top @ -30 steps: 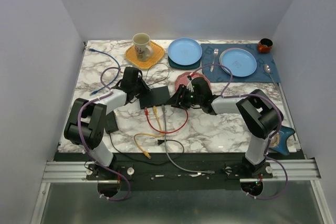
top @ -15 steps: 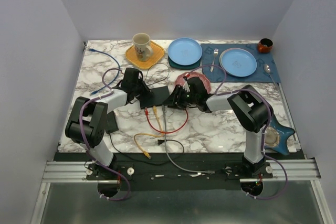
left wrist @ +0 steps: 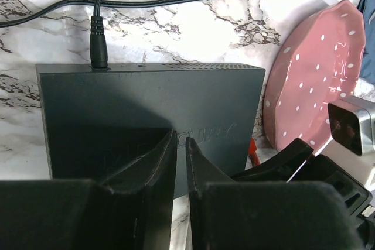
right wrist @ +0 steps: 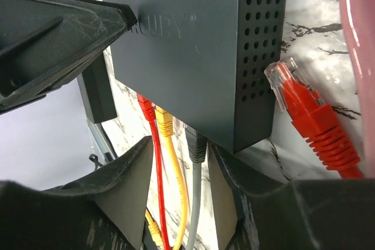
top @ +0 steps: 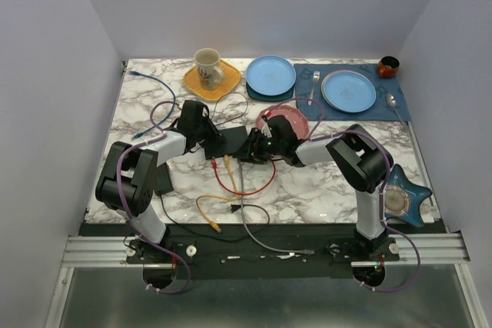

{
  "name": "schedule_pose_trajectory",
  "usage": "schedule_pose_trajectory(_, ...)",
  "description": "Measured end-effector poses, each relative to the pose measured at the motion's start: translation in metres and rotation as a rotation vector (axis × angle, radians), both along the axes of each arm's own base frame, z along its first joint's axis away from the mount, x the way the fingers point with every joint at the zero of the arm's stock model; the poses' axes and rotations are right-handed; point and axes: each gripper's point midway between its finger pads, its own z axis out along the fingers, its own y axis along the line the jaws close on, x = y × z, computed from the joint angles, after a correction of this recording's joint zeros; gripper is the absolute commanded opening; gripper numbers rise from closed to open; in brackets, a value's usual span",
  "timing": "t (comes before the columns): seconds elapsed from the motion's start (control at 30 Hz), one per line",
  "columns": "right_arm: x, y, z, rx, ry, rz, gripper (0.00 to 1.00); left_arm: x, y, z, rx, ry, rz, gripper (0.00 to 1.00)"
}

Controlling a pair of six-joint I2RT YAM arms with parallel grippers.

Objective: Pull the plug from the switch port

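Note:
The switch (top: 231,140) is a flat black box (right wrist: 193,45) lying on the marble. Along its near edge sit a red plug (right wrist: 145,105), a yellow plug (right wrist: 164,124) and a dark plug on a grey cable (right wrist: 196,144). My right gripper (right wrist: 180,146) is open at that edge, all three cables running between its fingers and its right finger beside the dark plug. My left gripper (left wrist: 180,144) rests over the switch's top (left wrist: 152,103), fingers almost together, nothing between them. A black power lead (left wrist: 98,39) enters the far edge.
A loose red plug (right wrist: 304,115) lies right of the switch, beside the pink dotted plate (top: 290,122). A black power brick (top: 163,180) sits at front left. A mug (top: 206,67), two blue plates (top: 270,74) (top: 348,91) and cutlery stand at the back. Cables loop in front (top: 246,186).
My right arm has swung left, bringing its gripper up to the switch's socket edge with the jaws narrowing slightly. The left gripper has stayed on the switch.

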Motion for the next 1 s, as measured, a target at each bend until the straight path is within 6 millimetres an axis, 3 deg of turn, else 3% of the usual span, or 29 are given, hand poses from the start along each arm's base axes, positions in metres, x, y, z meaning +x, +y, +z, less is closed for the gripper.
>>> schedule_pose_trajectory(0.63,0.0052,0.0056,0.0025,0.155,0.071,-0.106,0.42,-0.0015,0.0005,-0.0002,-0.014,0.007,-0.007,0.23)
schedule_pose_trajectory(1.0,0.0068,-0.0006,0.0039,0.173,0.080,-0.162,0.48,-0.0010,0.0007,0.0006,-0.020,0.006,-0.009,0.24)
